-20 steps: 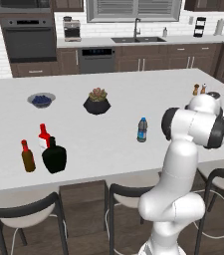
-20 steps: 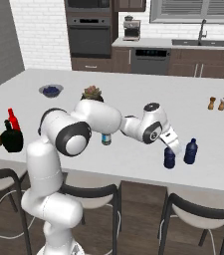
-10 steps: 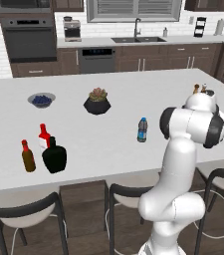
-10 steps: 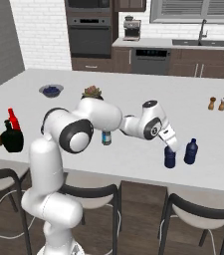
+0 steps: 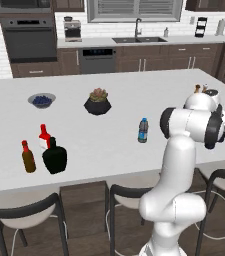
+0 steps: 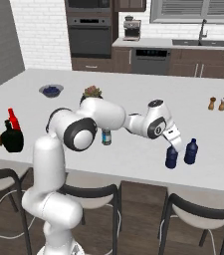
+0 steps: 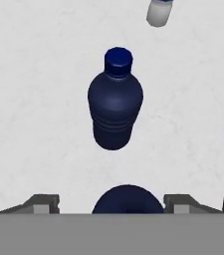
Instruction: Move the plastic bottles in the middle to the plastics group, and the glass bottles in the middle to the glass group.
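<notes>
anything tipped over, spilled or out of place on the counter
Nothing tipped or spilled. The one misfit is the clear blue-capped bottle, standing alone mid-counter, away from the two navy bottles by the open gripper.

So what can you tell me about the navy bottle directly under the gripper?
The navy bottle is small, opaque, plastic-looking, with rounded shoulders and a narrow neck. It stands upright on the white counter near its front edge, beside a matching bottle, not touching it. The gripper sits over its top, fingers spread on either side, apparently clear of it.
</notes>
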{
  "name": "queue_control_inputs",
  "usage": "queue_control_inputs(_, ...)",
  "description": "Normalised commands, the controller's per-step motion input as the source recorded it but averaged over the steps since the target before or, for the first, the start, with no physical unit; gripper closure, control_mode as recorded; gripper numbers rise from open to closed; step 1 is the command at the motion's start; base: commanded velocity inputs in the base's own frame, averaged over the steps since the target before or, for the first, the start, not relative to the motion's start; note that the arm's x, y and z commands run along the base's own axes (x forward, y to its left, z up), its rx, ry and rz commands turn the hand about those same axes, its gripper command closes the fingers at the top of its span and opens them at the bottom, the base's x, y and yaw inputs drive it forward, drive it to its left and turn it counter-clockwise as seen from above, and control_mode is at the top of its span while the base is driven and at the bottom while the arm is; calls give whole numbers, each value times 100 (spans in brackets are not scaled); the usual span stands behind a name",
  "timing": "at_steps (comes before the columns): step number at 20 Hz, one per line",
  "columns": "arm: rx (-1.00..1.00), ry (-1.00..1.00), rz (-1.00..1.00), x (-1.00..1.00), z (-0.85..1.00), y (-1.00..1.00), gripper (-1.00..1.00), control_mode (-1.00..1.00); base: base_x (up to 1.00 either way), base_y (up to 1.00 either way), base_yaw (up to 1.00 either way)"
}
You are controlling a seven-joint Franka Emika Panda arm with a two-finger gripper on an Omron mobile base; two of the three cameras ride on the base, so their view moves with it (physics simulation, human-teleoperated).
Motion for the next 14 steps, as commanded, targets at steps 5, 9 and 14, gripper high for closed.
queue_control_inputs(5,1,-1,0,0,25,30,-100,-100,0,0,0)
queue_control_inputs(9,0,0,0,-9,58,38,-100,-100,0,0,0)
queue_control_inputs(14,0,8,19,-38,39,61,-100,-100,0,0,0)
